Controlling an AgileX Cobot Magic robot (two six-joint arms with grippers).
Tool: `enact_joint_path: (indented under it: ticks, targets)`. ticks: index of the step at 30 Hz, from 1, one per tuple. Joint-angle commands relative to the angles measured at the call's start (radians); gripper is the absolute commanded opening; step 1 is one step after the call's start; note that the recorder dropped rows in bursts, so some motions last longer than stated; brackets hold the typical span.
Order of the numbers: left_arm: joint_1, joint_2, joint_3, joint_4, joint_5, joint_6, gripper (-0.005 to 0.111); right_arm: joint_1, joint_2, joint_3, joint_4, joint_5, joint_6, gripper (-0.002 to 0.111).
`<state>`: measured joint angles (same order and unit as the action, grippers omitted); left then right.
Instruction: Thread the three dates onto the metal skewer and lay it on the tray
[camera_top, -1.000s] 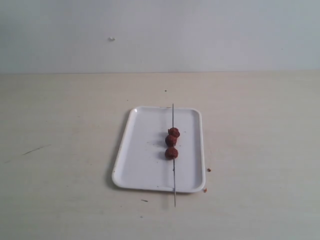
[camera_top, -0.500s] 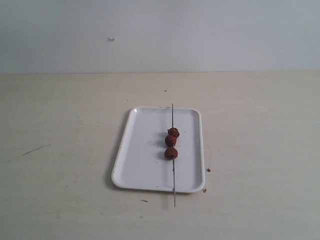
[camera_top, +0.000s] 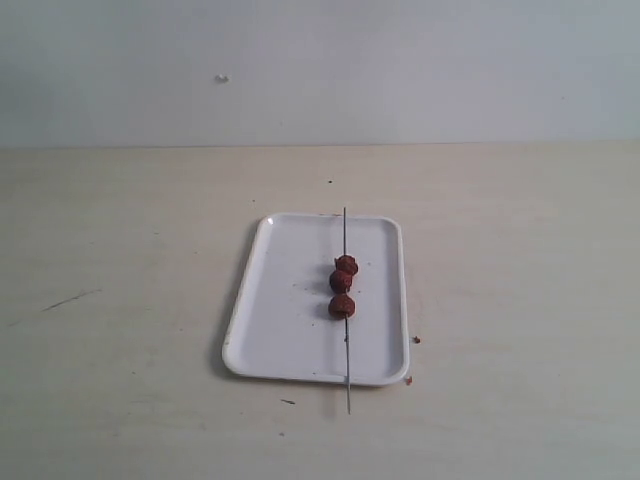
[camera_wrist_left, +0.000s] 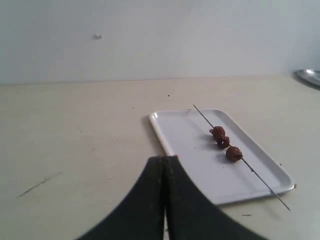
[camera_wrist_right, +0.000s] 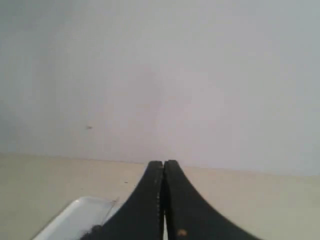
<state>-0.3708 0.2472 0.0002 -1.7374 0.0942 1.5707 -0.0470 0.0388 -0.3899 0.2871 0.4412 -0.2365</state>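
Note:
The white tray (camera_top: 290, 320) lies on the table with the thin metal skewer (camera_top: 346, 355) across it lengthwise, its near end sticking out past the tray's front rim. The three dates (camera_top: 343, 283) sit threaded in a row on the skewer near the tray's middle. The left wrist view shows the same tray (camera_wrist_left: 195, 145), skewer (camera_wrist_left: 262, 181) and dates (camera_wrist_left: 224, 143) beyond my left gripper (camera_wrist_left: 164, 158), which is shut on nothing. My right gripper (camera_wrist_right: 163, 162) is shut and empty too, with a corner of the tray (camera_wrist_right: 75, 215) beside it. Neither gripper appears in the exterior view.
Small dark crumbs (camera_top: 416, 340) lie on the table by the tray's right front corner. A dark scratch (camera_top: 70, 299) marks the tabletop at the left. A metal dish edge (camera_wrist_left: 310, 76) shows far off in the left wrist view.

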Motion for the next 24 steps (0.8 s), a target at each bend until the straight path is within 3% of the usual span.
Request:
enact_joint_path:
  ticks: [1, 4, 12, 24]
  targets:
    - [0.002, -0.006, 0.000, -0.007, 0.000, -0.005, 0.000, -0.042, -0.039, 0.080, -0.644, 0.020, 0.839, 0.000]
    - [0.002, -0.008, 0.000, -0.007, 0.000, -0.005, 0.000, -0.042, -0.039, 0.132, -0.610, 0.019, 0.813, 0.000]
    - [0.002, -0.008, 0.000, -0.007, 0.002, -0.005, 0.000, -0.042, -0.039, 0.309, -0.443, -0.098, 0.408, 0.000]
    - [0.002, -0.008, 0.000, -0.007, 0.006, -0.005, 0.000, -0.042, -0.039, 0.367, -0.444, -0.074, 0.379, 0.000]
